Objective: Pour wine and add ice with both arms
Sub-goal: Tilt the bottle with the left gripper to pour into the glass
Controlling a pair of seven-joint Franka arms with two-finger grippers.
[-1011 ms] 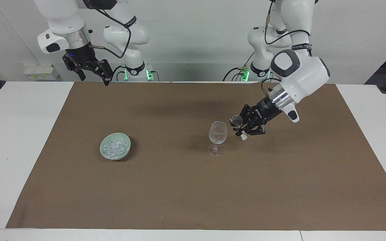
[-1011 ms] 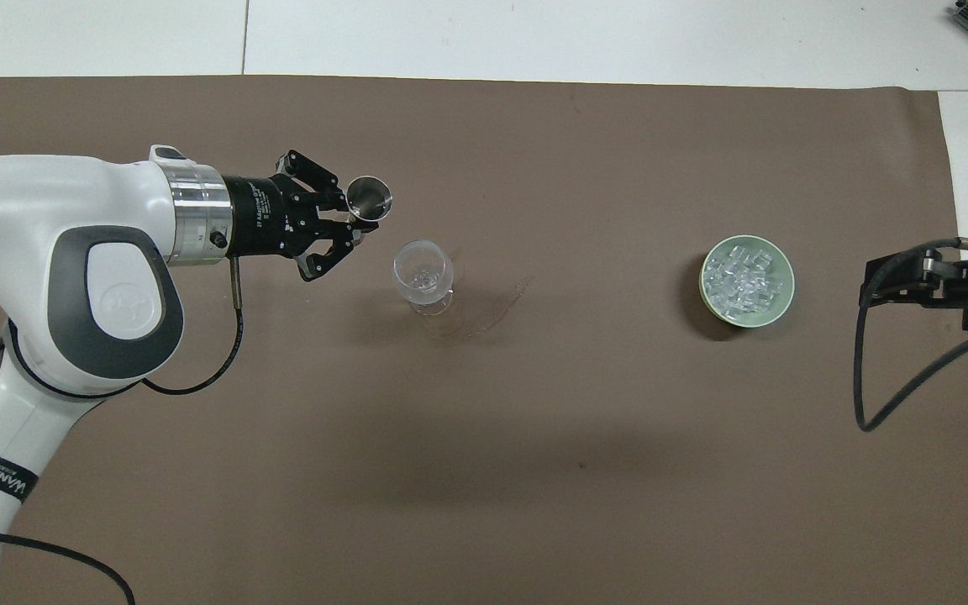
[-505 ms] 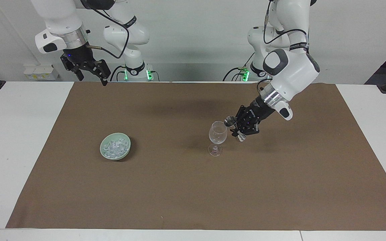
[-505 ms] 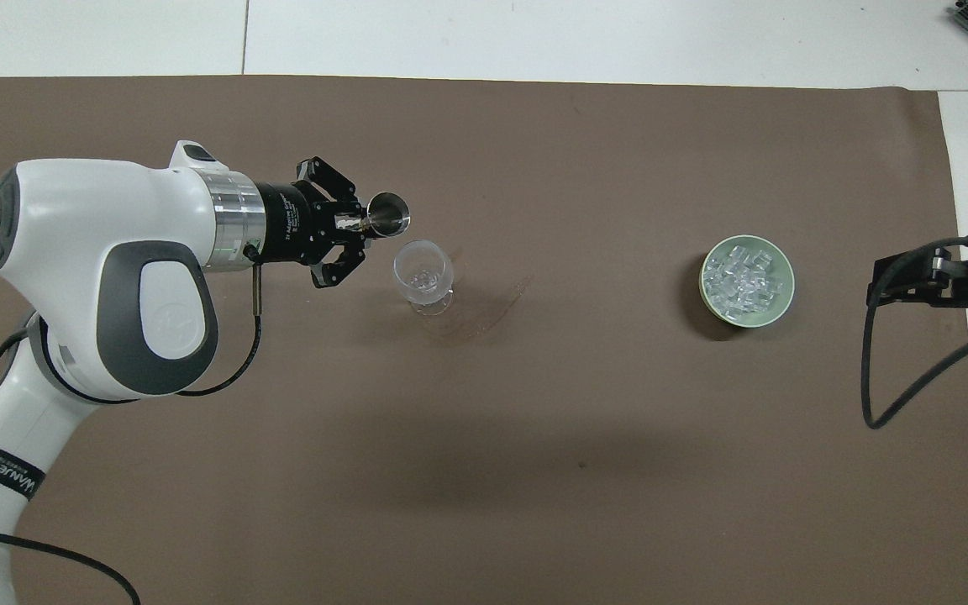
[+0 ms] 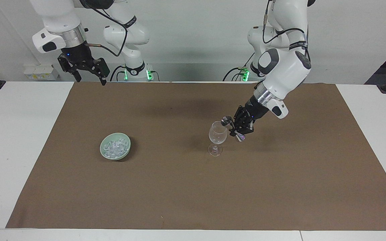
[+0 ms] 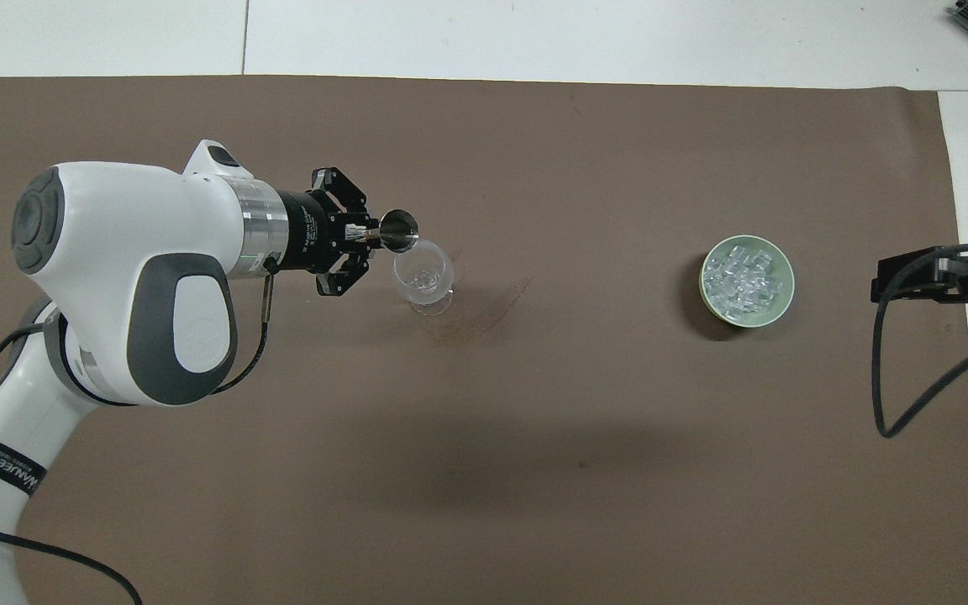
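A clear stemmed wine glass point(image 5: 217, 135) point(image 6: 423, 273) stands upright mid-mat. My left gripper point(image 5: 236, 129) point(image 6: 369, 239) is shut on a small metal cup point(image 5: 226, 121) point(image 6: 400, 229), tipped sideways with its mouth at the glass's rim. The wine is hidden from view. The ice point(image 5: 114, 145) point(image 6: 740, 276) lies heaped in a pale green bowl point(image 5: 103, 152) point(image 6: 780, 304) toward the right arm's end. The right gripper point(image 5: 90, 79) point(image 6: 891, 281) hangs open and empty, high over the mat's edge by the robots, well away from the bowl.
A brown mat point(image 5: 179, 187) point(image 6: 534, 420) covers most of the white table point(image 5: 18, 134). Glass and bowl stand far apart on it. A black cable point(image 6: 896, 395) loops down from the right wrist.
The left gripper has carried the metal cup closer to the glass and tipped it further, its mouth now at the rim. The right gripper has barely moved.
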